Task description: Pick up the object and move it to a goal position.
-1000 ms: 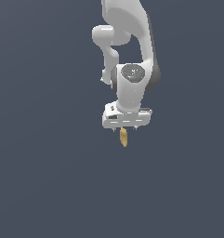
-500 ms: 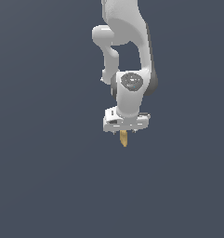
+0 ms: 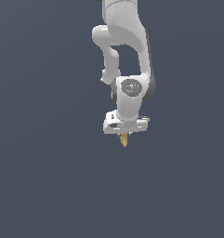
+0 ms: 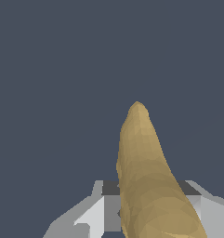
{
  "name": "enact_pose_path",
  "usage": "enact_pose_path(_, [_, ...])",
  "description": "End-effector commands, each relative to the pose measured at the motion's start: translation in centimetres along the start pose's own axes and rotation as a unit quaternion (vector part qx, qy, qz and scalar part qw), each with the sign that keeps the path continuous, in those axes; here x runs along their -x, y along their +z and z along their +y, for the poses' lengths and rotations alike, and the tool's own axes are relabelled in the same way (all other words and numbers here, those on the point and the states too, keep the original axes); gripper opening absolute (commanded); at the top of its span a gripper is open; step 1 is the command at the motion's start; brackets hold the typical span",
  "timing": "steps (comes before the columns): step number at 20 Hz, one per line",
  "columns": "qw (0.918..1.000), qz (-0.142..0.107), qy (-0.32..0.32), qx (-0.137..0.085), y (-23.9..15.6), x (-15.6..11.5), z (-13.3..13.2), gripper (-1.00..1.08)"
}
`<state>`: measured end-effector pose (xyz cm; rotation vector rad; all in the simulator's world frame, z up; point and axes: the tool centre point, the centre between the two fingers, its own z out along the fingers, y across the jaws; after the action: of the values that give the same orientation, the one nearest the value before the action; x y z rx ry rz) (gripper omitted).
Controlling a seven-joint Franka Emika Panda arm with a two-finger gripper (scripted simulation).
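The object is a small tan-yellow piece with a tapered end; it lies on the ground below the white hand in the exterior view. My gripper is shut on its upper part, which the hand hides. In the wrist view the object fills the middle, running away from the camera to a rounded tip, with grey fingers on either side of its base. No goal mark shows in either view.
The white arm comes down from above in the exterior view. All around is a plain dark grey-blue ground with no other objects in sight.
The hand has moved down to the object and closed its fingers, with the object only now gripped and still lying in its place.
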<state>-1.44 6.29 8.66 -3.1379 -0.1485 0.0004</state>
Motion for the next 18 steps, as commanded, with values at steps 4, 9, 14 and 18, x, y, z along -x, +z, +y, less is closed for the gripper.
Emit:
enact_pose_path(4, [1.0, 0.0, 0.0, 0.0, 0.0, 0.0, 0.0, -1.0])
enact_pose_path(9, [1.0, 0.0, 0.0, 0.0, 0.0, 0.0, 0.0, -1.0])
enact_pose_path(14, [1.0, 0.0, 0.0, 0.0, -1.0, -0.3, 1.0, -1.0])
enact_pose_path(18, [1.0, 0.0, 0.0, 0.0, -2.7, -0.9, 2.6, -1.0])
